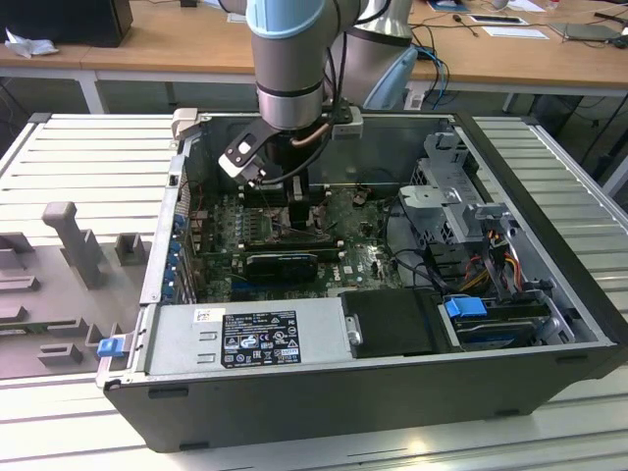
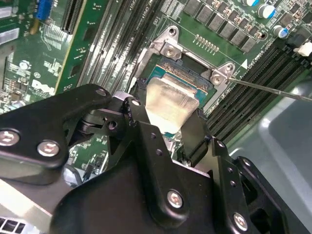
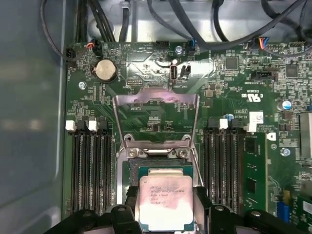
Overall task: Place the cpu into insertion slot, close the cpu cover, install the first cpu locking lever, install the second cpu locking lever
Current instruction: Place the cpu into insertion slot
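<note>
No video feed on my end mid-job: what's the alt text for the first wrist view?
The gripper holds the cpu between its fingers at the insertion slot; whether it is seated is unclear. The cpu cover stands open beyond the slot, and black memory slots flank it on both sides.

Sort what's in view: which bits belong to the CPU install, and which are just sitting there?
Job:
- pincer, gripping the cpu over the insertion slot
- cpu cover, raised open
- locking lever, not latched

Lying about:
- memory slots
- coin battery
- black card
- power supply
- cables
</note>
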